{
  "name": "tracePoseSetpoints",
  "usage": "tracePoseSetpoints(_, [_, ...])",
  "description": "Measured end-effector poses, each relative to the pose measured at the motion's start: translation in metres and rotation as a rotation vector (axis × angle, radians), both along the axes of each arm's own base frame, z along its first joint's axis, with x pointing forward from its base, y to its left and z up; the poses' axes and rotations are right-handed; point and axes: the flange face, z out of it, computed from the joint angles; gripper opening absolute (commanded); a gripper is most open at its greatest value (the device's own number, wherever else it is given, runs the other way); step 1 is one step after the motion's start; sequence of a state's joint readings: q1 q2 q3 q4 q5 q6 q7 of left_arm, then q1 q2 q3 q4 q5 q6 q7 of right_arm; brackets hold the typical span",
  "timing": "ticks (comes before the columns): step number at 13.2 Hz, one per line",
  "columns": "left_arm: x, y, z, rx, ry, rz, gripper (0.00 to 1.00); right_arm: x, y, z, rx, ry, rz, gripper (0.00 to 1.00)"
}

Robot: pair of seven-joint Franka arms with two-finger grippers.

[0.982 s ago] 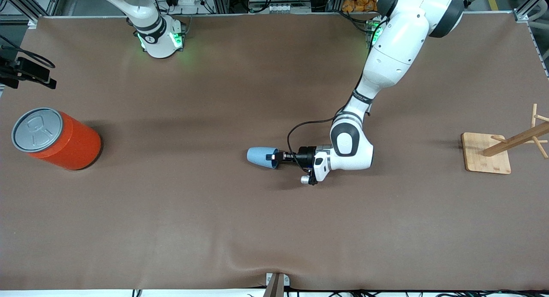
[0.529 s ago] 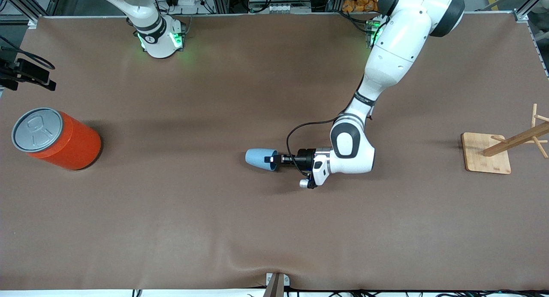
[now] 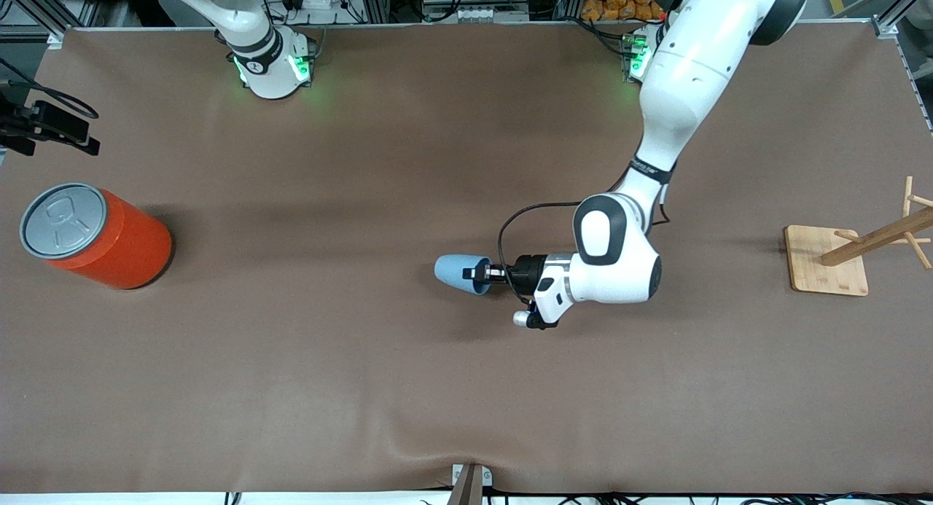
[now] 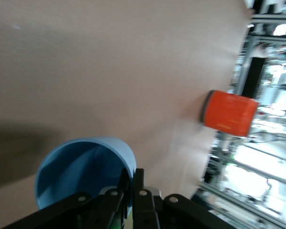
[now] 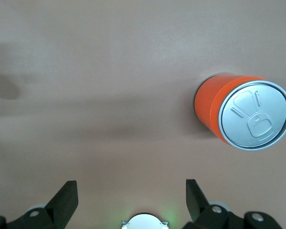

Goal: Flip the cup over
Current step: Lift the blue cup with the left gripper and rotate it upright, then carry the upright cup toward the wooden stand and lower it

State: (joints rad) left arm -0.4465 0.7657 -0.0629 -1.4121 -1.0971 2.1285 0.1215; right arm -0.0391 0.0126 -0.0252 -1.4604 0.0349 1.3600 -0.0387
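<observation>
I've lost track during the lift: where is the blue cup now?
In the front view, the blue cup is on its side over mid-table, its rim pinched by the left tool, between the orange can and the wooden rack.

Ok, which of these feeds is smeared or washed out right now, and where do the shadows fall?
Left wrist view: motion-smeared, cup and orange can soft, background past the table blown out, dark shadow beside the cup. Front view: sharp, even light, faint shadow under the left gripper. Right wrist view: clear, soft shadow bands across the table.
</observation>
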Motion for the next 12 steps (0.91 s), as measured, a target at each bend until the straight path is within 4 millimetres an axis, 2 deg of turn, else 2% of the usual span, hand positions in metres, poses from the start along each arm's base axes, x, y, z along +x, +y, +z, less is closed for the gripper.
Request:
tracePoseSetpoints(3, [0.003,0.009,0.068,0.220,-0.092,-0.037,0.00,0.000,-0.003,0.000,-0.001,0.001,-0.006,1.00])
tracePoseSetpoints(5, [0.008,0.040,0.095,0.361,-0.165,-0.086,0.00,-0.001,-0.012,0.000,-0.002,0.001,-0.022,1.00])
tracePoseSetpoints(7, [0.009,0.073,0.102,0.505,-0.196,-0.116,0.00,-0.001,-0.018,0.000,-0.002,0.001,-0.032,1.00])
tracePoseSetpoints(10, [-0.004,0.105,0.105,0.726,-0.232,-0.136,0.00,-0.001,-0.018,0.000,-0.002,0.000,-0.033,1.00])
tracePoseSetpoints(12, [-0.009,0.143,0.105,0.819,-0.230,-0.131,0.00,-0.001,-0.017,0.000,-0.002,-0.001,-0.032,1.00])
